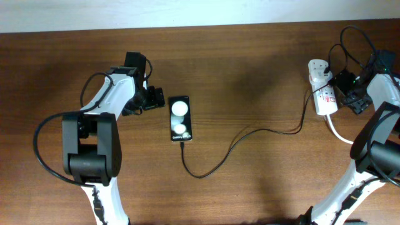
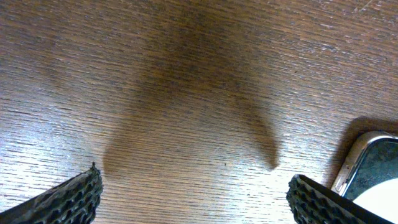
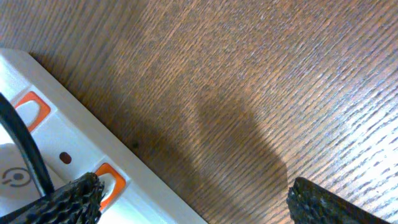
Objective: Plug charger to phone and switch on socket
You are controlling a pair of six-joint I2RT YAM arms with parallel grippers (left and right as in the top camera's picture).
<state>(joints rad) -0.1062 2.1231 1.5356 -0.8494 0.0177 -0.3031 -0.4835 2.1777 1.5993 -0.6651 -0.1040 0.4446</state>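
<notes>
Toward the far right corner of the surface (image 1: 250,56), socket (image 1: 325,100): lay flat, lengthwise far to near, thick white cord (image 1: 337,132) trailing off its near end.
Charger (image 1: 250,134): white block end sat on the socket's far end; thin black cable ran left across the surface to the near end of the phone (image 1: 180,119); seating unclear.
Phone: face up, left of centre.
Left arm (image 1: 94,144): elbow folded toward the near edge, forearm reaching far, wrist turned right.
Left tool (image 1: 157,99): released, spread wide, just left of the phone, over bare wood.
Right arm (image 1: 375,144): rose from the near right corner, bent toward the socket.
Right tool (image 1: 342,94): released, spread wide, just right of the socket, one fingertip (image 3: 62,202) overlapping its edge by an orange switch mark.
</notes>
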